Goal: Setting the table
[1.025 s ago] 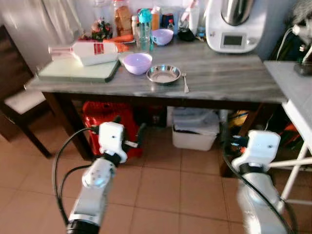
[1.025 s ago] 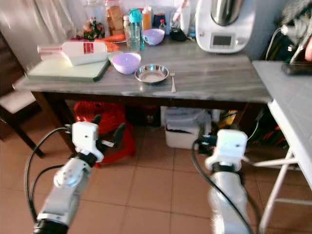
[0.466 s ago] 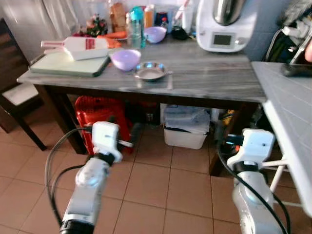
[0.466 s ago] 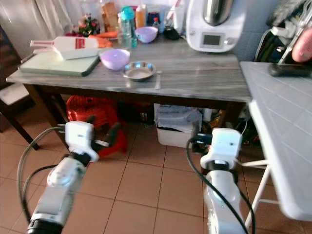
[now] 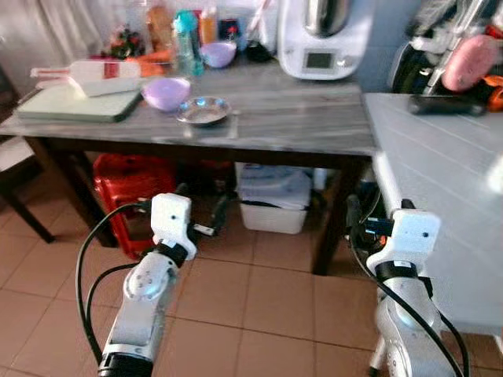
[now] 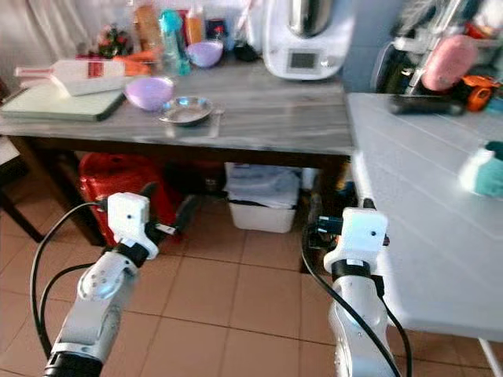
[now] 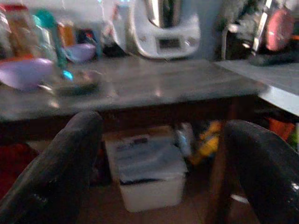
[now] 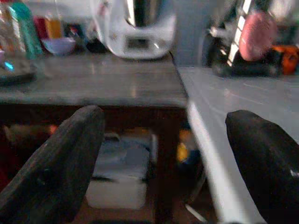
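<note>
Whole view has swung toward the robot's right since the earlier frames, so this is camera motion from the robot turning or walking, not movement of the objects: the grey table (image 5: 314, 126) now sits further left and the white table (image 6: 424, 212) takes up far more of the right side. Left gripper (image 7: 159, 158) and right gripper (image 8: 163, 158) are both carried above table height, ahead of the body, over the tiled floor (image 5: 259, 298); fingers on each stand wide apart with nothing between them. Tableware is on the grey table, well away from either gripper: steel bowl (image 5: 203, 110) with a fork (image 5: 233, 123) just beside it, lilac bowl (image 5: 166, 92) next to that, and a second small bowl (image 5: 218, 53) further back among bottles, near the white kitchen machine (image 5: 324, 38). Judgement: this is the approach stage, nothing picked up yet. To do it well, the robot should square up to whichever table it means to serve, stop fully so the blur clears, and hold an arm above the table edge while reaching, keeping clear of the white table's corner.
</note>
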{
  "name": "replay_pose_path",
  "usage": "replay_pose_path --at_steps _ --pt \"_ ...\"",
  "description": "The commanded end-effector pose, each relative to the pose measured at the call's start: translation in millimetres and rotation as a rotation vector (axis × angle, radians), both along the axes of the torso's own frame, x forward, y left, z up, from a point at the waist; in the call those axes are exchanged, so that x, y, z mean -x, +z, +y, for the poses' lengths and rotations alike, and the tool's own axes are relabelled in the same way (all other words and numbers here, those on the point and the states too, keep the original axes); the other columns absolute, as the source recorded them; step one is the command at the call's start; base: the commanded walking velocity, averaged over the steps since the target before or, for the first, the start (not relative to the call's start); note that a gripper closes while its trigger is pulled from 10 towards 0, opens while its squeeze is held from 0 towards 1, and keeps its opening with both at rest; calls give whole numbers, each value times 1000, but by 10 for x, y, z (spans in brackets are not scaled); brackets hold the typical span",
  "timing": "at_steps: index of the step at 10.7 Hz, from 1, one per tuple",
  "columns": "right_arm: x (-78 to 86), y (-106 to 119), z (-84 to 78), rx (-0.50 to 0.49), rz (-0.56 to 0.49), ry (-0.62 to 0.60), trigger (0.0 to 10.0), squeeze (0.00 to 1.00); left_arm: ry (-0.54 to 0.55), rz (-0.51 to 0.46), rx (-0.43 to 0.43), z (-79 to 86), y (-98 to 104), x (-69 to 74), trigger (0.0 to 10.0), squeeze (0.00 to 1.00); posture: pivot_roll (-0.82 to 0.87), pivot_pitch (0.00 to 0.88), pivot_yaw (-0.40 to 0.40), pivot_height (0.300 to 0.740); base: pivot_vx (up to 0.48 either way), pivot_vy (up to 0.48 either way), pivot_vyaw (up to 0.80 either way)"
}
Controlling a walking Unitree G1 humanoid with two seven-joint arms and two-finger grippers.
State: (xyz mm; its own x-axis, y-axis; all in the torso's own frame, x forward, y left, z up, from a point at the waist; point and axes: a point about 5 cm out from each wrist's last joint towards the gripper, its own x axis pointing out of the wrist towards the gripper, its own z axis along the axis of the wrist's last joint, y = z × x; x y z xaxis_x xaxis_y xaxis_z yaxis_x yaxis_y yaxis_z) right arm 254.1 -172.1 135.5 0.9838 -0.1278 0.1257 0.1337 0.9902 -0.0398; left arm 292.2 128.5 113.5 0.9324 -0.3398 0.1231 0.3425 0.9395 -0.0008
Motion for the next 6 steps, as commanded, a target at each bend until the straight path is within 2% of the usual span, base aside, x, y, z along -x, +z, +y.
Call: replay_pose_path --at_steps 1,4,6 --pt "1 41 -36 4 -14 -16 10000 0 -20 -6 2 -49 27 -5 10000 0 7 29 45 740 0 -352 0" --pt "-13 51 -34 1 -17 -20 10000 0 -25 -5 4 -63 30 -17 10000 0 6 29 46 740 0 -350 0" --pt "-33 62 -38 0 -21 -19 10000 0 -28 -3 2 -69 29 -20 10000 0 6 29 46 740 0 -480 0"
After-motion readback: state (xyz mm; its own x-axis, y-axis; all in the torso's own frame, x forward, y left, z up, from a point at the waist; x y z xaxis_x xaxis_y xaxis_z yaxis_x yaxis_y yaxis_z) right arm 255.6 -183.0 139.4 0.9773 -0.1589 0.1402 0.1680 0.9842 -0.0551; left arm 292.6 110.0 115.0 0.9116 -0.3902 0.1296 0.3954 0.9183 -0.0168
